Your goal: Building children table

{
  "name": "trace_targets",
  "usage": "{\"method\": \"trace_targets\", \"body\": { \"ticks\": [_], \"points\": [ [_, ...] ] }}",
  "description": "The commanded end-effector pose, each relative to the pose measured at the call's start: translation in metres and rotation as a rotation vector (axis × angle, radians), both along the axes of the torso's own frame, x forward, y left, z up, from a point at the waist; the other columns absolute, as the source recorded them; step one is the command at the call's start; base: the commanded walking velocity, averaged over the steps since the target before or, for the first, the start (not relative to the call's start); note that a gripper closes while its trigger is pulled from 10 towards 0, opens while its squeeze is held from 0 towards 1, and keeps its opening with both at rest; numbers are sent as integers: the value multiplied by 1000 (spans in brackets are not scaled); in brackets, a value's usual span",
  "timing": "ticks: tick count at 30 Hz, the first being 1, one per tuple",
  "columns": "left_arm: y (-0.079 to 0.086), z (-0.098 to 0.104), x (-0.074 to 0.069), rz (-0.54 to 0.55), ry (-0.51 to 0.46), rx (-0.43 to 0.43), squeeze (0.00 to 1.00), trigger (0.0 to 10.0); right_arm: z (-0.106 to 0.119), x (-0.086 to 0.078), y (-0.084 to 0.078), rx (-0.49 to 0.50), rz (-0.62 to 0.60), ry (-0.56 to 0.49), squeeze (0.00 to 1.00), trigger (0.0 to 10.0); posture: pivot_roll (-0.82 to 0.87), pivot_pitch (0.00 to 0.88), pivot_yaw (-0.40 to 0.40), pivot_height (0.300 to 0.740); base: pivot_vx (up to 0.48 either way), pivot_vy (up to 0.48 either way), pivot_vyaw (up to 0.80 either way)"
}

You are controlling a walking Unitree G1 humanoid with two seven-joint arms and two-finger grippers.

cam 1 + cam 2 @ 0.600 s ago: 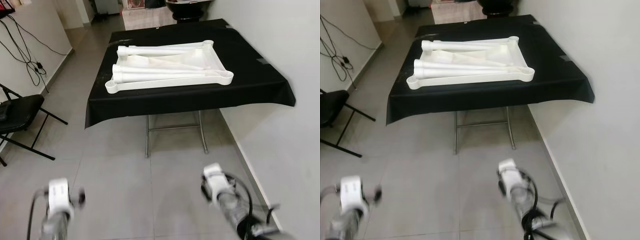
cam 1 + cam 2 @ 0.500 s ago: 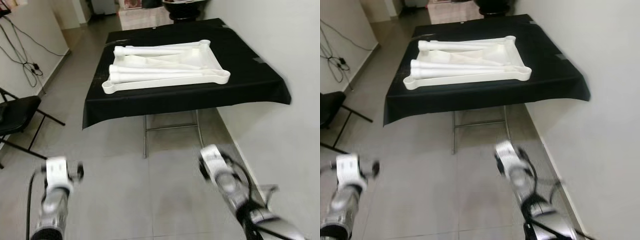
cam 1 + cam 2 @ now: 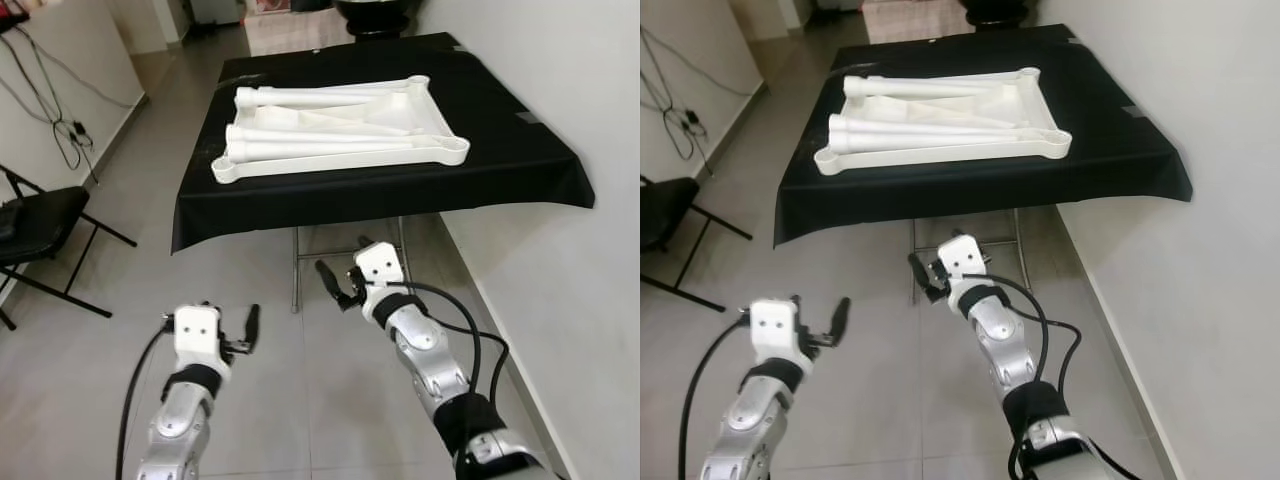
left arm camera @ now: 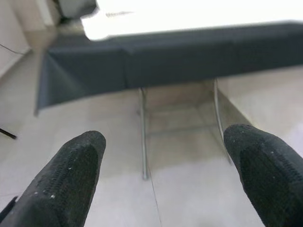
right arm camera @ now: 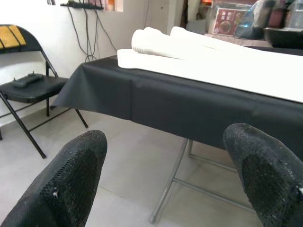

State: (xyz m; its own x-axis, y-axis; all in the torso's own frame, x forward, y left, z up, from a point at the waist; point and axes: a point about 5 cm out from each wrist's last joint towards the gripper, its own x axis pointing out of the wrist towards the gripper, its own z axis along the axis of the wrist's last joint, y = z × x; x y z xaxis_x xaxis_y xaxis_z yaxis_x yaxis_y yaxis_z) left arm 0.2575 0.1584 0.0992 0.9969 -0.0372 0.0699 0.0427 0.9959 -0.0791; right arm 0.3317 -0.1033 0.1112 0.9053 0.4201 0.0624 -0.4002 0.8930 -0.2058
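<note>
A white plastic children's table top [image 3: 340,135] lies upside down on a black-clothed folding table [image 3: 500,150]. Several loose white legs [image 3: 320,150] rest inside its frame, also seen as white parts [image 5: 189,52] in the right wrist view. My left gripper [image 3: 210,325] is held above table height, short of the table's near edge, open with nothing between its fingers [image 4: 71,170]. My right gripper [image 3: 345,262] is raised higher and closer to the table's front cloth, open and empty, its fingers [image 5: 75,175] spread wide.
A black folding chair [image 3: 40,225] stands at the left, with cables [image 3: 60,130] hanging on the wall behind it. A white wall [image 3: 600,120] runs close along the table's right side. Metal table legs [image 3: 297,270] stand under the cloth. Grey tiled floor [image 3: 250,400] lies between me and the table.
Both arms have risen and reached forward toward the table; the right gripper has moved farthest. The blur has gone, and the camera has shifted slightly.
</note>
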Motion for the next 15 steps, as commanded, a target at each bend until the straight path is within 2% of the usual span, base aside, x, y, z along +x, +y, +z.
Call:
{"method": "trace_targets", "body": {
  "ticks": [1,4,5,7,15],
  "points": [
    [3,2,-1,5,5,0,0,10000,1,-2,4,12,17,2,0,10000,-31,0,110,740,240,0,0],
    [2,7,0,-5,5,-1,0,10000,0,-4,6,-1,24,-14,0,10000,-38,0,117,740,250,0,0],
    [5,12,5,-15,9,2,0,10000,4,1,-1,12,-5,-13,0,10000,-50,0,131,740,322,0,0],
    [6,14,6,-15,11,3,0,10000,5,3,-3,23,-12,-9,0,10000,-51,0,133,740,322,0,0],
    [5,25,8,-16,5,-8,0,10000,11,3,-1,69,7,25,0,10000,-45,0,133,740,330,0,0]
  ]
}}
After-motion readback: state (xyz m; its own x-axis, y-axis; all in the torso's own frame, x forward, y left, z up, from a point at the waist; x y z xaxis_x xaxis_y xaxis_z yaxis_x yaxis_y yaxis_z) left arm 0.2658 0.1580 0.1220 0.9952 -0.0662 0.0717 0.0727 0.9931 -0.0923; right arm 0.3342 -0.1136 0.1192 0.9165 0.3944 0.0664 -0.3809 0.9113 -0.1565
